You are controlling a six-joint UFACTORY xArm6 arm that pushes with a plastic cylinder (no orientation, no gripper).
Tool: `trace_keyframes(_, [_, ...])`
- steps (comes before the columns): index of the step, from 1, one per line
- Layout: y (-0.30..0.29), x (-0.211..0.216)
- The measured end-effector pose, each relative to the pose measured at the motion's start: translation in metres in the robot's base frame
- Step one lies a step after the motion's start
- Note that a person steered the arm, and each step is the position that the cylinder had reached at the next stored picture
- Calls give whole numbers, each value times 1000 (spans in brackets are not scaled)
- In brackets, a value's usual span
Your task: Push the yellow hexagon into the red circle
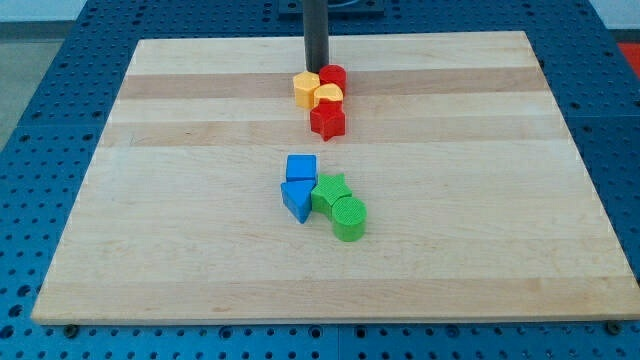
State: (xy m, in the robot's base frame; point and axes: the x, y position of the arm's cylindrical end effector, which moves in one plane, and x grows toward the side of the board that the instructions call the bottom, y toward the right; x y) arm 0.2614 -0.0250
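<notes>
A pale wooden board (pixel 200 250) lies on a blue perforated table (pixel 40 60). A straight dark rod (pixel 316 25) comes down from the view's top. The robot has no gripper, so nothing opens, closes or grasps; the rod's lower end, my tip (pixel 317 69), rests on the board just above the yellow hexagon (pixel 306 89), touching or nearly touching it, with the red circle (pixel 333 77) just to its right. The hexagon sits against the red circle's left side. A second yellow block (pixel 328 96), shape unclear, lies just below the circle, and a red star (pixel 327 121) below that. Nearer the board's middle cluster a blue cube (pixel 301 168), a blue triangle (pixel 296 200), a green star (pixel 329 190) and a green cylinder (pixel 348 218).
</notes>
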Motion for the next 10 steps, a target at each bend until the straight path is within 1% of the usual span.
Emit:
trace_keyframes(1, [-13,0])
trace_keyframes(2, [-66,6])
trace_keyframes(3, [-66,49])
trace_keyframes(4, [-66,59])
trace_keyframes(6, [-65,55])
trace_keyframes(7, [-44,55])
trace_keyframes(10, [64,55])
